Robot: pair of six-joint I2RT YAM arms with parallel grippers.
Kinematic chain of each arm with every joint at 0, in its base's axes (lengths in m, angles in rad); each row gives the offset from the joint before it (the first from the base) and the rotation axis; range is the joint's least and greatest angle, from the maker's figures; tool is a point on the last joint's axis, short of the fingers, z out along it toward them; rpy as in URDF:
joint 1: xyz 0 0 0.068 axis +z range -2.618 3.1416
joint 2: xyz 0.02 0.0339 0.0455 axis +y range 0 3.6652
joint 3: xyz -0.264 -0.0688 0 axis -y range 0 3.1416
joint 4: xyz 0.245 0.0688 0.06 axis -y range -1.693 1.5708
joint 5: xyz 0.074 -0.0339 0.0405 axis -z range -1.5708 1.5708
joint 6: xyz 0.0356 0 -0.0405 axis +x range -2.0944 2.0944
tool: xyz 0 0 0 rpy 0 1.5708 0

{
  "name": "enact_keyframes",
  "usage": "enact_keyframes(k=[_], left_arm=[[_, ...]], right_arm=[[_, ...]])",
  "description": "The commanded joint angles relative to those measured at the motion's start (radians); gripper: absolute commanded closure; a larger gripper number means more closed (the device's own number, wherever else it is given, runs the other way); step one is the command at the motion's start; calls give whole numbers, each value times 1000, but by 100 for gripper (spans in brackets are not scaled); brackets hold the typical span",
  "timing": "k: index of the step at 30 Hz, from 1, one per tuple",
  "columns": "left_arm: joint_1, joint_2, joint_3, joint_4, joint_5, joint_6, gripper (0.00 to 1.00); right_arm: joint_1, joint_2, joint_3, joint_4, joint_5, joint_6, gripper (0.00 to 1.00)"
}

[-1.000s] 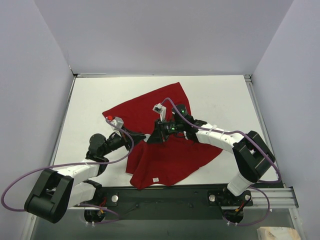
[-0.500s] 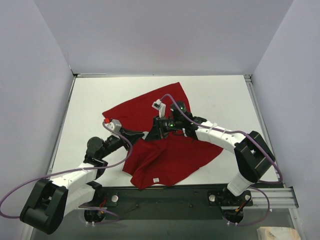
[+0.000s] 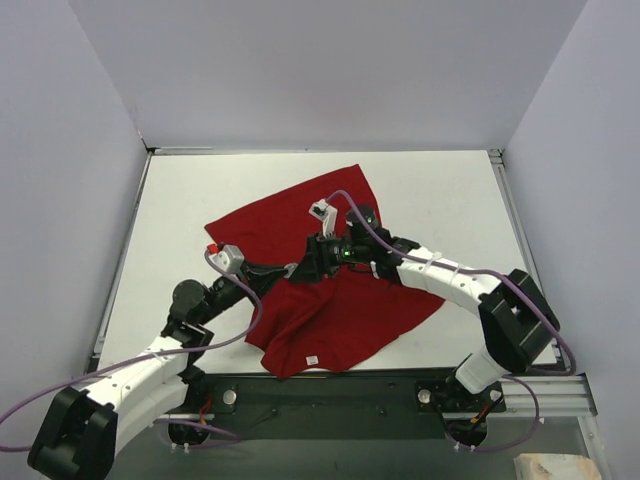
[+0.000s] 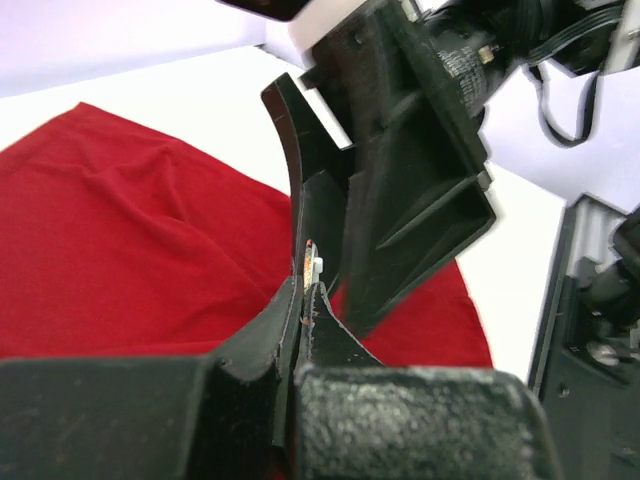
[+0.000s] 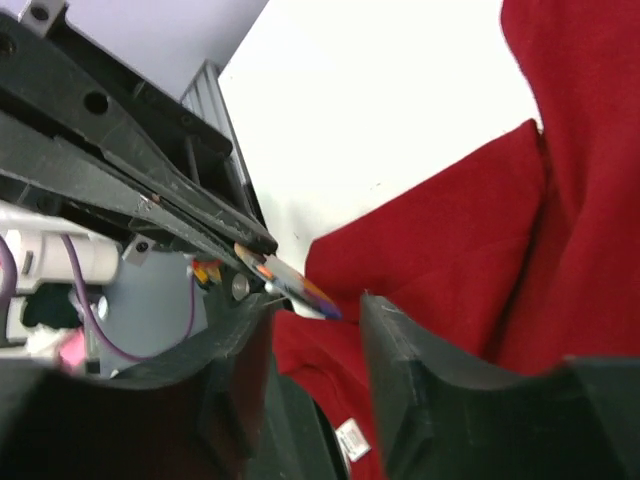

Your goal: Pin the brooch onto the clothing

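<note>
a deep-red short-sleeved t-shirt of soft fabric (image 3: 330, 310) lies rumpled across the middle of the white table (image 3: 440, 200), with one corner stretched toward 12 o'clock and its small white label (image 3: 311, 359) at the 6 o'clock edge. the two arms meet nose to nose over the shirt's centre: the left gripper (image 3: 291, 270) comes in from 8 o'clock, the right gripper (image 3: 306, 265) from 3 o'clock. the left one's fingers (image 5: 180, 200) are pressed tight together on a tiny round golden-orange brooch with dark blue patches (image 5: 290, 283), pinched at their very tips over the cloth; whether it touches the fabric i cannot tell. the right one's fingers (image 5: 400, 350) stand partly spread, one at each side just below the brooch, with no contact that i can see. a purple cable (image 3: 150, 325) loops along the left arm.
</note>
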Motion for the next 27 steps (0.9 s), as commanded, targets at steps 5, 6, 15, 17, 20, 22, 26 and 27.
enact_keyframes(k=[5,6,15,17,20,22,26,27], left_arm=[[-175,-117,157,-451,-339,224,100],[-206,-113,170,-486,-388,238,100],[-492,65,278,-651,-790,348,100],[-554,101,295,-648,-883,408,100],[-590,157,315,-645,-946,427,100],[-604,176,316,-639,-959,427,100],[-625,179,310,-628,-982,447,100],[-630,180,309,-626,-977,451,100]], right_arm=[[-67,-202,-107,69,72,-28,29],[-79,-213,-118,77,69,-23,28],[-219,-268,-181,46,133,75,19],[-236,-265,-186,28,144,102,18],[-271,-256,-202,25,150,136,18],[-293,-248,-210,22,144,144,18],[-304,-238,-218,16,129,147,18],[-304,-239,-218,14,126,145,18]])
